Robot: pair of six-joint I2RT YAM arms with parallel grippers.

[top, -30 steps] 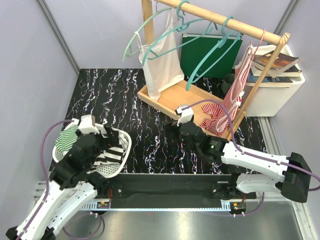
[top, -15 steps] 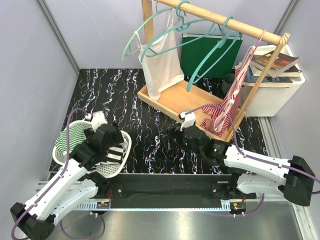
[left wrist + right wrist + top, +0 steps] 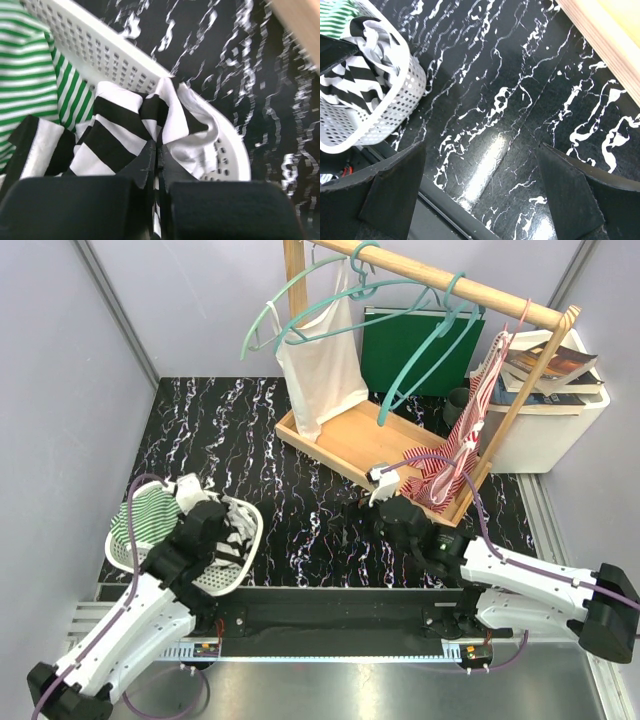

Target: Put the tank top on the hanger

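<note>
The left gripper (image 3: pixel 158 155) sits low inside the white perforated basket (image 3: pixel 90 45) at the near left of the black marbled table (image 3: pixel 250 430). Its fingers are pressed nearly together, with a fold of the tank top (image 3: pixel 117 135) pinched between them. The tank top lies bunched against the basket's right wall. A green-and-white striped garment (image 3: pixel 30 75) fills the basket's left side, touching the tank top.

The right gripper (image 3: pixel 480 190) hovers over bare table near the middle, with its fingers spread wide and nothing between them.

Farther back stands a wooden rack (image 3: pixel 345 435). The hanger (image 3: pixel 412 368) hangs bare from the rack's top rail, tilted, beside other teal hangers. A white tank top (image 3: pixel 320 370) hangs at the rail's left end. A red-and-white striped garment (image 3: pixel 465 440) hangs at the right end.
</note>
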